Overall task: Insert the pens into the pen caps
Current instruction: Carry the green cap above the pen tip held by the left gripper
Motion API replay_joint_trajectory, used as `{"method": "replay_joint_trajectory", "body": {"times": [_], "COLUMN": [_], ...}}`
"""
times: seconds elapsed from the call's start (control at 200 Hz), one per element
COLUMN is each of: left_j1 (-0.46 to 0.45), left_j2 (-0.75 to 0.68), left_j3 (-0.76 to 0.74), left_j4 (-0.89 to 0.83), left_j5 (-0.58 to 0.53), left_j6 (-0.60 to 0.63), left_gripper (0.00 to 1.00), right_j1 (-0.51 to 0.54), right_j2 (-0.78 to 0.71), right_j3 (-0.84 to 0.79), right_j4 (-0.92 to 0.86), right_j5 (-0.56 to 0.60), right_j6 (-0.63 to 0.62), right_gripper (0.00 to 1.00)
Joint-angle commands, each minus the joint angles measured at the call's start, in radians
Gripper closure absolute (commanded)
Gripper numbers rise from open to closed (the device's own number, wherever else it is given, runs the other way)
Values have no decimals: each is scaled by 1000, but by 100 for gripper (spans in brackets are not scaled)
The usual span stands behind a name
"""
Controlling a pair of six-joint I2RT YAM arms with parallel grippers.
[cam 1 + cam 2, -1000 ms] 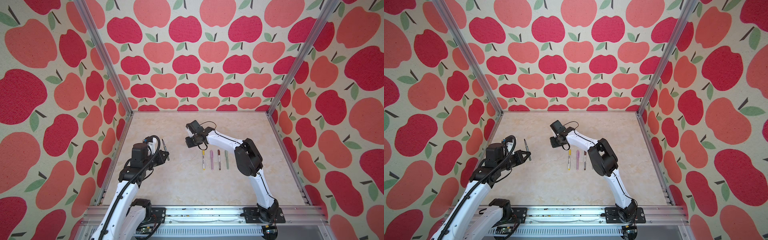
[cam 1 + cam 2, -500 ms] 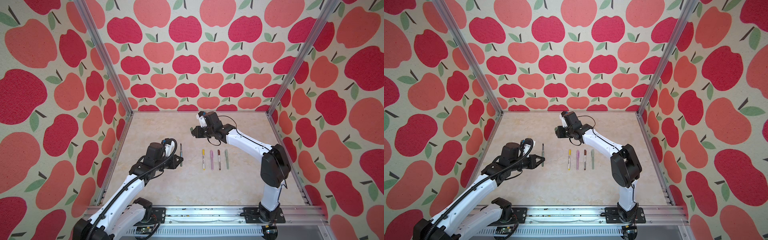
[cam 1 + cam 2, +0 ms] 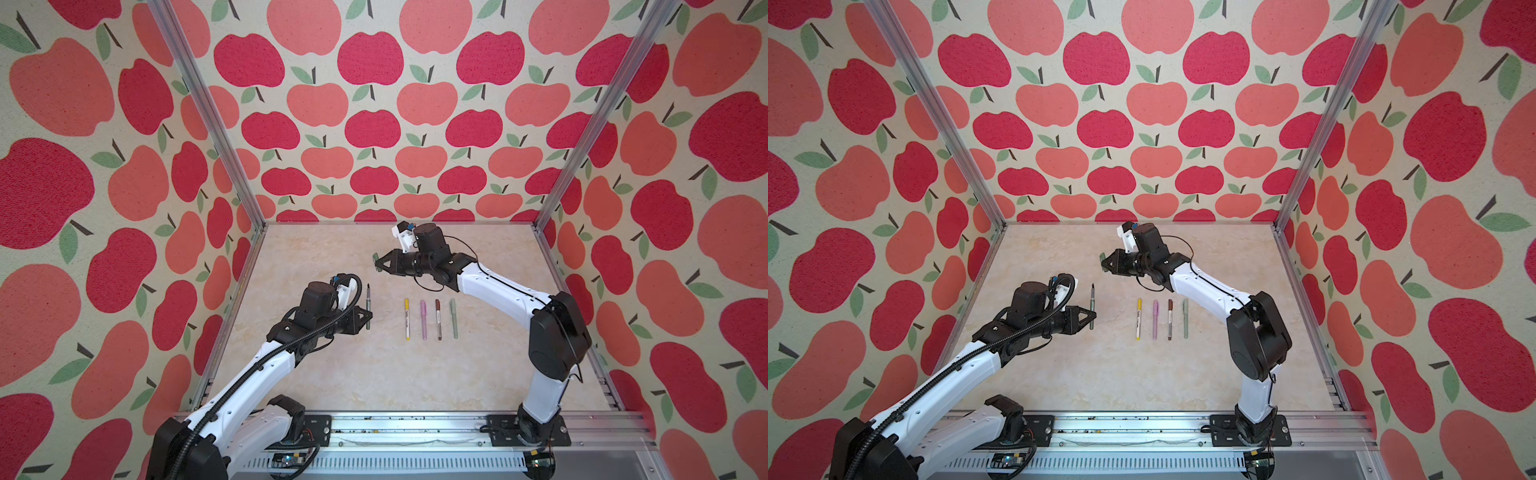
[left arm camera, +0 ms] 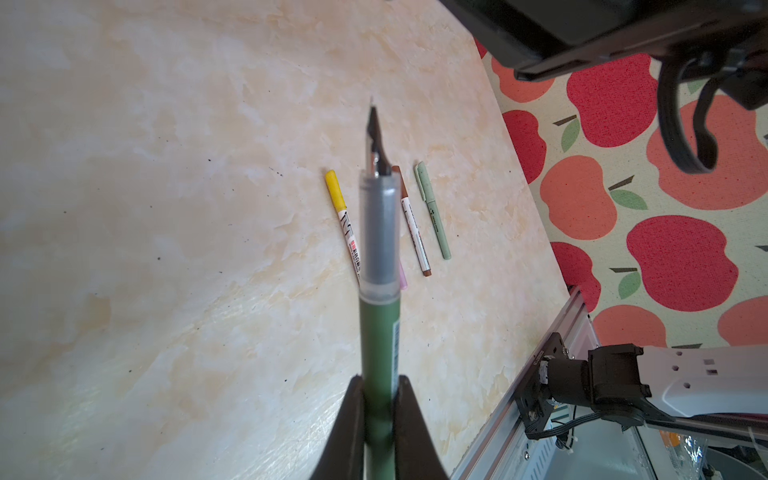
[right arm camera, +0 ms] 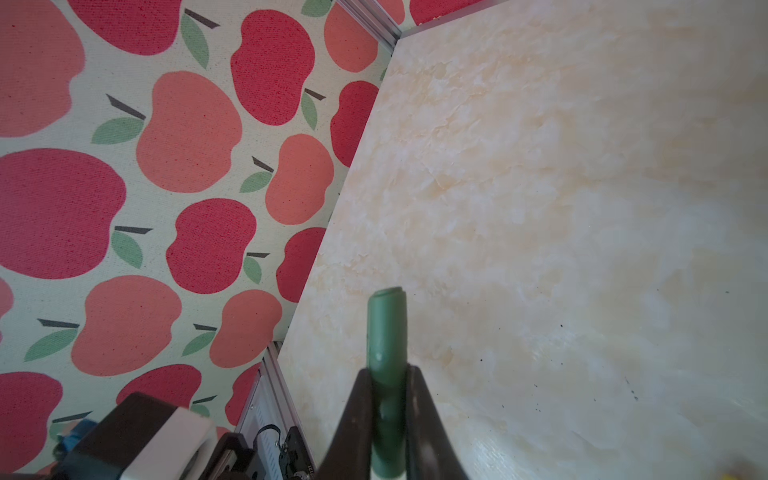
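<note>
My left gripper [image 3: 368, 319] [image 3: 1092, 319] is shut on the barrel of an uncapped dark green pen [image 3: 368, 305] [image 3: 1092, 303], held above the table left of centre with its dark tip pointing at the back wall. In the left wrist view the fingers [image 4: 411, 419] clamp that pen [image 4: 377, 332]. My right gripper [image 3: 377, 263] [image 3: 1103, 260] hovers further back, shut on a dark green pen cap [image 5: 386, 328]. On the table lie the yellow [image 3: 407, 318], lilac-pink [image 3: 423, 319], brown [image 3: 438, 319] and sage green [image 3: 454, 318] pens in a row, each with its cap on.
Apple-patterned walls [image 3: 374, 124] close in three sides, with metal posts [image 3: 582, 145] at the back corners. A metal rail [image 3: 415, 428] carrying both arm bases runs along the front. The right arm's black elbow [image 3: 559, 332] stands right of the pen row.
My left gripper has carried the green pen rightward toward the centre. The right arm's elbow has swung right and the gripper with the cap has moved back a little.
</note>
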Motion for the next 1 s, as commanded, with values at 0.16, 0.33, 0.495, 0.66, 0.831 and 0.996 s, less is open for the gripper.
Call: {"method": "replay_joint_trajectory", "body": {"times": [0.16,0.33,0.495,0.66,0.831,0.996], "left_j1": [-12,-15,-15,-15,-15,-14], "left_j2": [27,40,43,42,43,37], "left_j3": [46,55,55,54,55,54], "left_j4": [30,35,38,40,41,46], "left_j5": [-13,-18,-31,-42,-49,-64], "left_j6": [22,24,24,23,21,17], "left_gripper": [100,100,100,100,100,100], "right_j1": [15,25,39,47,54,59], "right_j2": [-6,3,12,12,13,7], "right_j3": [5,17,15,5,-4,-16], "right_j4": [64,64,68,76,85,89], "right_j5": [-68,-78,-84,-91,-94,-92], "right_j6": [62,65,68,73,79,78], "right_gripper": [93,93,93,93,94,94]}}
